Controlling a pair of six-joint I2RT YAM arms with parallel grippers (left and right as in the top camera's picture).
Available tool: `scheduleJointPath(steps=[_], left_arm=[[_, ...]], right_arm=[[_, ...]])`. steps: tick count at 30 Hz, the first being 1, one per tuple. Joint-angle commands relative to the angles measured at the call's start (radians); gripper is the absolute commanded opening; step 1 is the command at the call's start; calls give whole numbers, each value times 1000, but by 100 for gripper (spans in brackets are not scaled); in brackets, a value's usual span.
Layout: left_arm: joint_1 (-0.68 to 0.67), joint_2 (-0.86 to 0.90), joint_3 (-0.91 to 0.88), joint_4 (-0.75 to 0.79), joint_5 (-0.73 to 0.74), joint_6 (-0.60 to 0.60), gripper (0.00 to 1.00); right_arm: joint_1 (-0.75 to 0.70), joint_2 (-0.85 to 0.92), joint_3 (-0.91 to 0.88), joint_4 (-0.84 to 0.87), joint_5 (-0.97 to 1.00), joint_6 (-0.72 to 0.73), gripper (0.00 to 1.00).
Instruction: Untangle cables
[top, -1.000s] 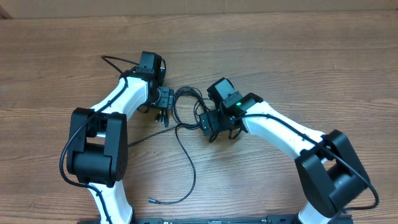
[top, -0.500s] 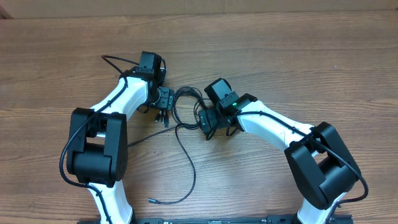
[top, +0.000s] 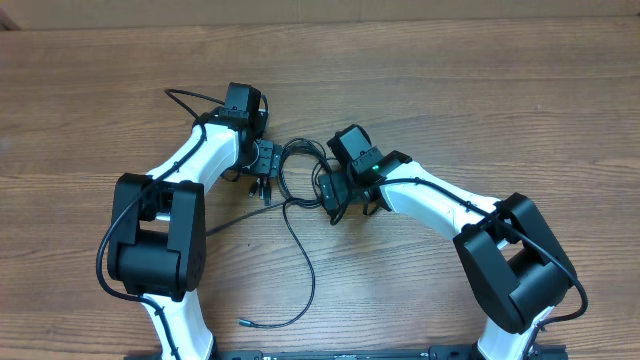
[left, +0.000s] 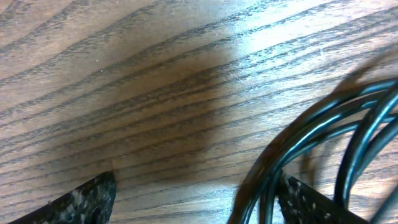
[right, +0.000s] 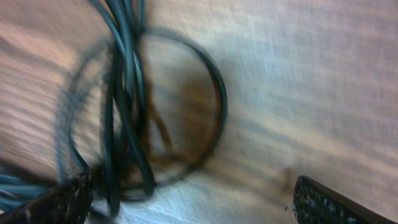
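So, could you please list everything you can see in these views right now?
cables: one tangle, strand count unclear, black, between the two grippers
plug tips: several, dark, one at the end of a loose strand trailing toward the arm bases
table: one, brown wood grain, under everything
left arm: one, white and black, left of the tangle
right arm: one, white and black, right of the tangle
left gripper: one, dark, open, at the tangle
right gripper: one, dark, open, at the tangle
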Motion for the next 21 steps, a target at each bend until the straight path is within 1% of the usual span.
scheduleJointPath(steps=[1,3,5,8,11,13,16,21], left_arm=[[5,123,-77,-21,-7,18,84],[5,123,-77,-20,-31,18,83],[5,123,-77,-19,-48,15,84],[5,123,-77,-18,-46,15,84],[5,123,-77,-18,-45,15,83],[5,123,-77,-18,-39,15,84],[5,123,-77,-15,-34,15,84],[5,123,-77,-13,-8,15,84]], right_arm=[[0,21,4,-54,40,-15,100],[-2,29,4,-95,69,-16,100],[-2,39,4,-153,191,-16,100],[-10,41,4,-185,332,-17,100],[-31,41,4,-172,418,-95,100],[-49,41,4,-153,429,-137,100],[-77,41,4,-107,404,-142,100],[-108,41,4,-74,237,-142,100]])
